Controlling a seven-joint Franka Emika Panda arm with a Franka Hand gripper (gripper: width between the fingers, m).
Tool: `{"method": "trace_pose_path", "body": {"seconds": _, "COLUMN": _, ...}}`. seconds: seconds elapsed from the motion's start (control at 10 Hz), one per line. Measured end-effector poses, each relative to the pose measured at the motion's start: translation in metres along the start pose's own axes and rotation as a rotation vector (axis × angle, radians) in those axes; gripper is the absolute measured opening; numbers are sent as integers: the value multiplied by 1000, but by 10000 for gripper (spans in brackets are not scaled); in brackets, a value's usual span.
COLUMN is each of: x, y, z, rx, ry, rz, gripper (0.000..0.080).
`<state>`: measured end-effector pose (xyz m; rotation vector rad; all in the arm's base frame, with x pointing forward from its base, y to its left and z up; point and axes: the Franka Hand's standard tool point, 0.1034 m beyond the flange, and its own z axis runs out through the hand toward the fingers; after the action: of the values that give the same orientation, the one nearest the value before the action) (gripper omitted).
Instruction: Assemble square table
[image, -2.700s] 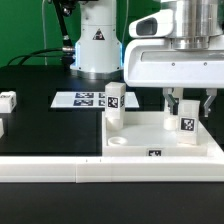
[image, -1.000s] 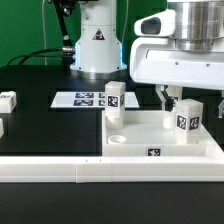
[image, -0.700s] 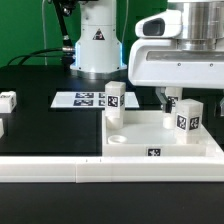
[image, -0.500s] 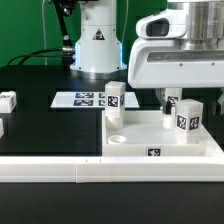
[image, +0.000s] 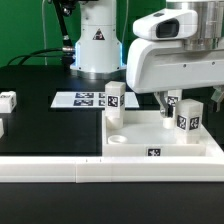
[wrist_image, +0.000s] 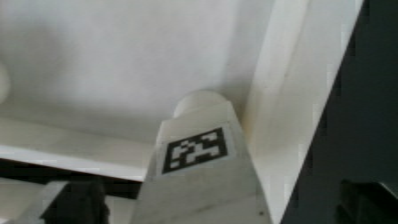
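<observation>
- Square table top (image: 160, 135) lies flat on the bench (image: 50, 125) toward the exterior view's right, just behind the long white border rail (image: 60, 168) that runs along the near edge; a tag shows on its near rim.
- One leg (image: 114, 103) stands upright at the top's far corner on the exterior view's left, tags on its faces. An open round socket (image: 117, 141) shows in the near corner on that side.
- Second leg (image: 187, 119) stands upright on the top toward the exterior view's right, directly under the hand (image: 177, 100). In the wrist view this leg (wrist_image: 199, 150) rises beside the top's raised rim (wrist_image: 294, 100), tag facing the camera.
- Hand: its fingers reach down just behind that leg's upper end; they are spread wide and do not grip the leg.
- A loose leg (image: 7, 100) lies near the bench edge on the exterior view's left, well apart from the top.
- Marker board (image: 80, 99) lies flat between the loose leg and the top.
</observation>
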<state>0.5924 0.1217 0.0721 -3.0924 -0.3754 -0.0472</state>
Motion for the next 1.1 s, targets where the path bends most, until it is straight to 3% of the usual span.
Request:
{"method": "trace_pose_path", "body": {"seconds": 0.2, "x": 0, "y": 1, "z": 0, "rx": -4, "ry": -1, "rz": -88, "gripper": 649}}
{"method": "trace_pose_path", "body": {"seconds": 0.4, "x": 0, "y": 1, "z": 0, "rx": -4, "ry": -1, "rz": -82, "gripper": 391}}
{"method": "trace_pose_path", "body": {"seconds": 0.5, "x": 0, "y": 1, "z": 0, "rx": -4, "ry": -1, "rz": -82, "gripper": 391}}
{"method": "trace_pose_path", "body": {"seconds": 0.6, "x": 0, "y": 2, "z": 0, "rx": -4, "ry": -1, "rz": -81, "gripper": 290}}
{"method": "trace_pose_path", "body": {"seconds": 0.9, "x": 0, "y": 1, "z": 0, "rx": -1, "ry": 0, "rz": -9, "gripper": 290}}
{"method": "trace_pose_path", "body": {"seconds": 1.1, "x": 0, "y": 2, "z": 0, "rx": 11, "ry": 4, "rz": 243, "gripper": 290}}
